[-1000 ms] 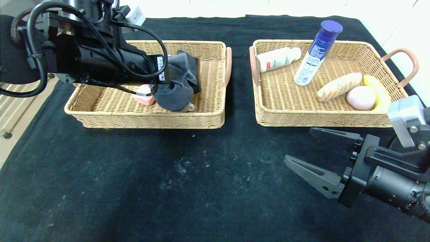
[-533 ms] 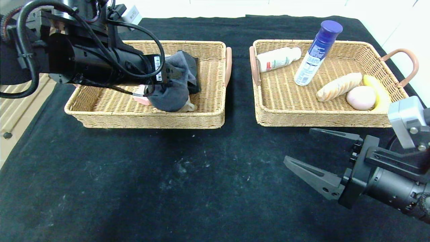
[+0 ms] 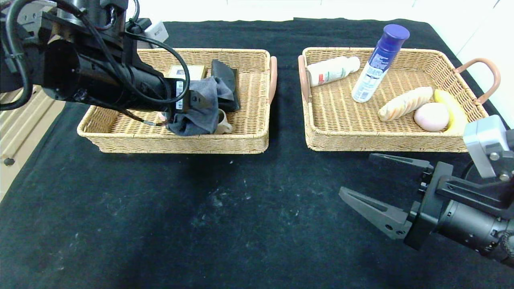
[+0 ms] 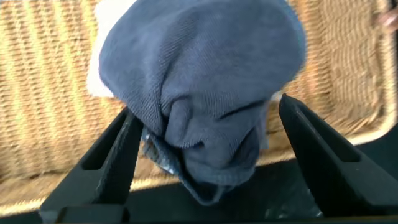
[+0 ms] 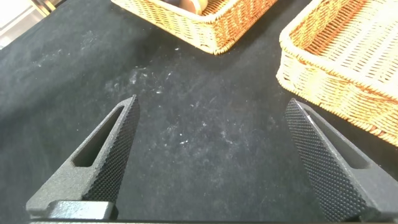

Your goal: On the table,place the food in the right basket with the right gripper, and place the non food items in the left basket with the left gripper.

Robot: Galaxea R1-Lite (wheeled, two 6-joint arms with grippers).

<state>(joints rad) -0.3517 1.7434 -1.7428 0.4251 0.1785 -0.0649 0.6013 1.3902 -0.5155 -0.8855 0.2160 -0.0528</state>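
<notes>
The left gripper (image 4: 205, 155) has its jaws spread wide over the left basket (image 3: 245, 140), with a crumpled grey cloth (image 4: 199, 81) lying between and beyond them, not pinched. In the head view the grey cloth (image 3: 200, 106) rests in that basket against a white cup (image 3: 223, 122), near a flat box (image 3: 185, 72) and a dark pouch (image 3: 225, 74).

The right gripper (image 3: 375, 186) hovers over the black worktop (image 3: 200, 208) in front of the right basket (image 3: 361, 140), jaws wide open and empty. That basket holds a white bottle (image 3: 333, 70), a blue-capped spray can (image 3: 379, 62), a bread roll (image 3: 405, 103), a pink egg (image 3: 431, 116) and a banana (image 3: 451, 110).
</notes>
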